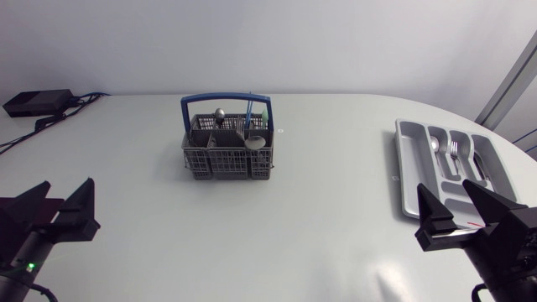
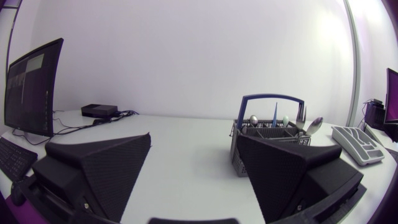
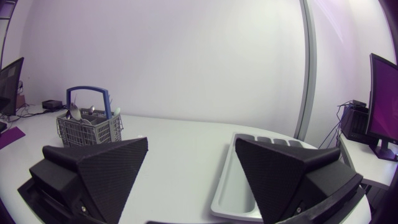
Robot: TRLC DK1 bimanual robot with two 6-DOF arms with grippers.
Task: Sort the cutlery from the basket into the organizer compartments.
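- Two risks stand out, going by the layout. The basket (image 1: 226,155) sits upright at the far middle of the desk (image 1: 319,243), well apart from both arms, so a long reach has to come first. A pincer coming in low could knock the raised blue handle (image 1: 225,98) and tip or shove the light basket.
- The cutlery (image 1: 256,143) stands crowded in the basket's cells. Closing on one piece may catch a neighbour, drag two out together, or let smooth metal slip free.
- The organizer (image 1: 409,155) lies by the desk's right edge, just ahead of the right pincer (image 1: 443,195). A spoon (image 1: 434,144) and a fork (image 1: 453,149) already lie in its narrow middle compartments. A careless drop could land in the wrong slot or clip the rim.
- The left pincer (image 1: 65,195) is spread wide and holds nothing, at the near left of the desk. The basket lies well ahead of it, off toward its right finger.
- The right pincer is likewise spread and empty. The basket is far ahead beyond its left finger, and the organizer is close, ahead of its right finger.
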